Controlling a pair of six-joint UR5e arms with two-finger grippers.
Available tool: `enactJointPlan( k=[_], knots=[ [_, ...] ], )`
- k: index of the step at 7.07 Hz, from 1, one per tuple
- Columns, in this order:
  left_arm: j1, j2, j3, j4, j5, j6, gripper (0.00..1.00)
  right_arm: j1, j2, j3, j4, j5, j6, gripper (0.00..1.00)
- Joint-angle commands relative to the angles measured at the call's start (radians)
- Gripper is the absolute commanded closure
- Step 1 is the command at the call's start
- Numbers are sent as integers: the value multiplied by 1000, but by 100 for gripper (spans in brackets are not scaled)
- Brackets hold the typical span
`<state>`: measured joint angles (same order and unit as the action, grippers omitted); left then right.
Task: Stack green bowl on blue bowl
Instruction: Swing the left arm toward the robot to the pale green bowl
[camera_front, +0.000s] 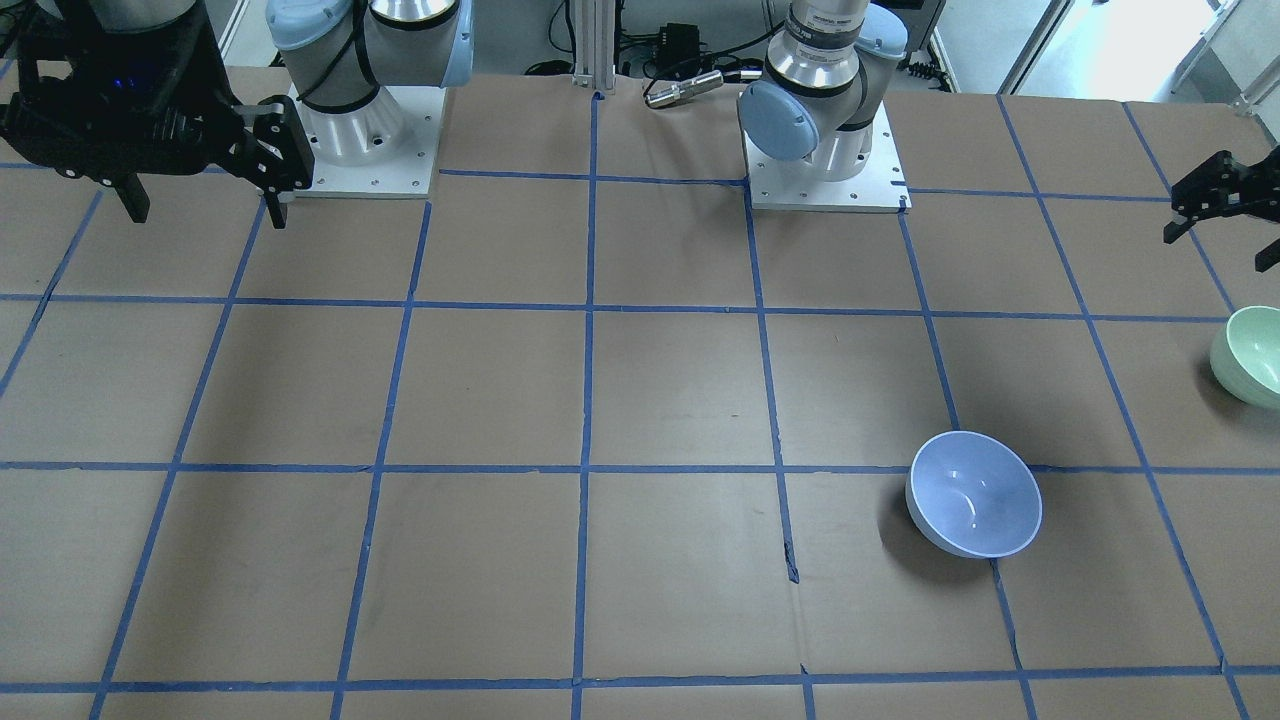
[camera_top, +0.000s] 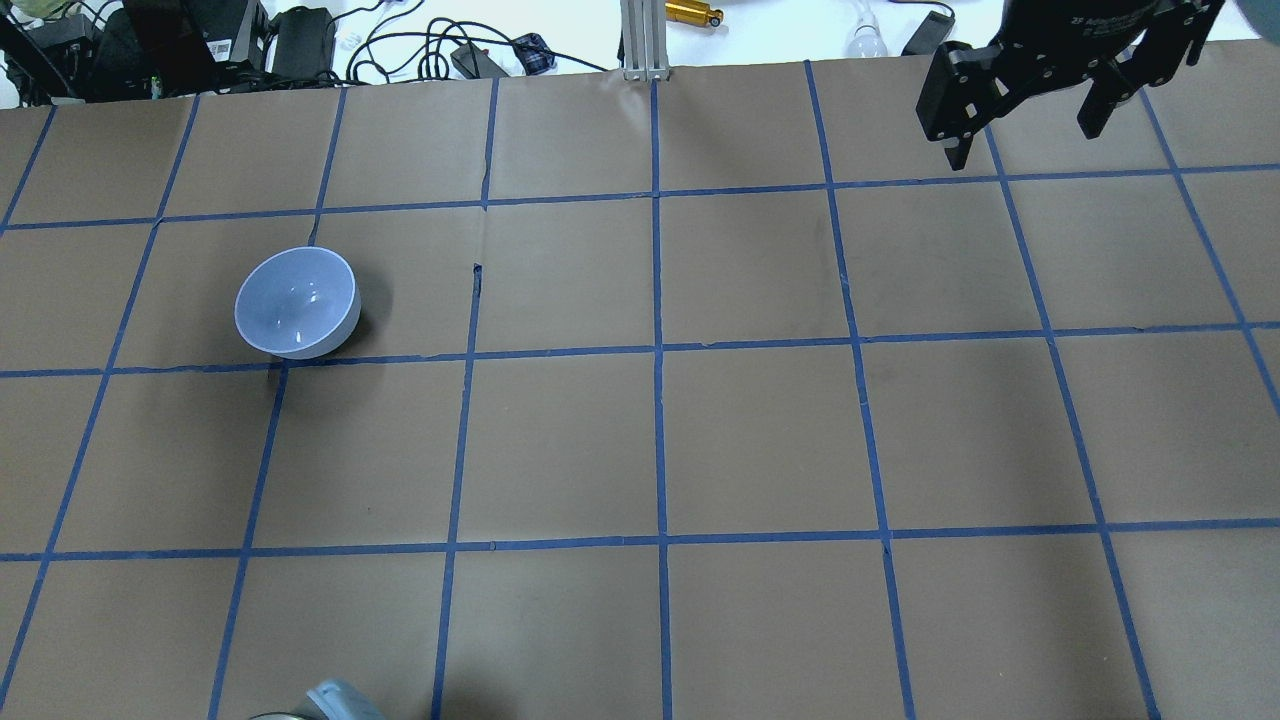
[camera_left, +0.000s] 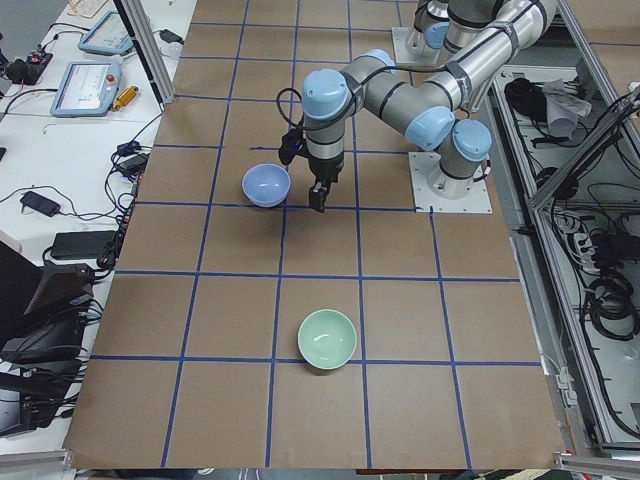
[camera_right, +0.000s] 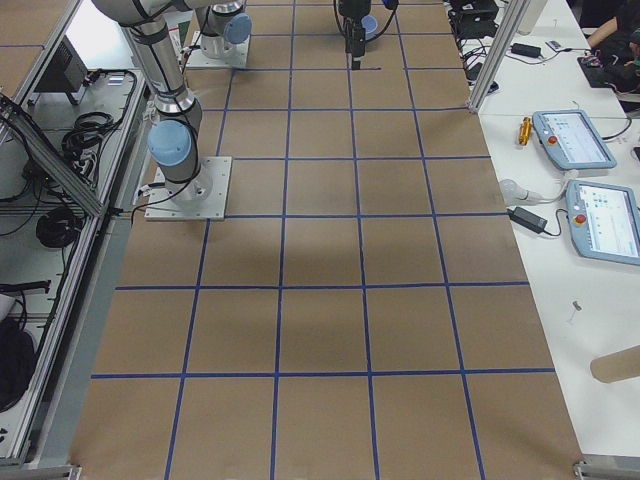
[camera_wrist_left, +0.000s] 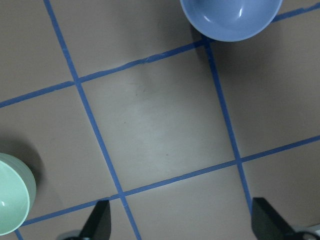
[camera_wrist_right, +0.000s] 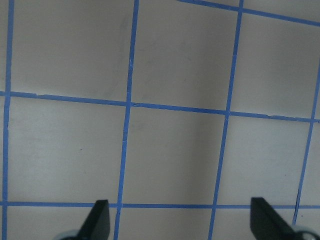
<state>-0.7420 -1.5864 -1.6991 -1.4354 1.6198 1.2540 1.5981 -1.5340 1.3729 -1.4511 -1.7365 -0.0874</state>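
"Where do the bowls sit?"

"Seen from the table's left end, the green bowl stands upright on the taped table; it lies at 5 o'clock from the blue bowl, well apart, unstacked."

"The grippers?"

"The left gripper hovers over bare table, fingers spread, empty; the right gripper gapes likewise."

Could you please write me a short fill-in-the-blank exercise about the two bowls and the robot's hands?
1. The green bowl stands ____ from the blue bowl, not stacked on it.
2. Both bowls have their openings facing ____.
3. The left hand and the right hand both hold ____.
Missing words: apart; up; nothing.
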Motion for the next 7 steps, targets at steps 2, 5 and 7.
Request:
enactJointPlan(
  k=[2, 5, 7],
  knots=[
    [227, -70, -127, 236, -58, 415, 0, 0, 0, 0, 0, 0, 0, 0],
    [332, -157, -125, 308, -58, 783, 0, 0, 0, 0, 0, 0, 0, 0],
    [363, -234, -108, 424, -60, 960, 0, 0, 0, 0, 0, 0, 0, 0]
  ],
)
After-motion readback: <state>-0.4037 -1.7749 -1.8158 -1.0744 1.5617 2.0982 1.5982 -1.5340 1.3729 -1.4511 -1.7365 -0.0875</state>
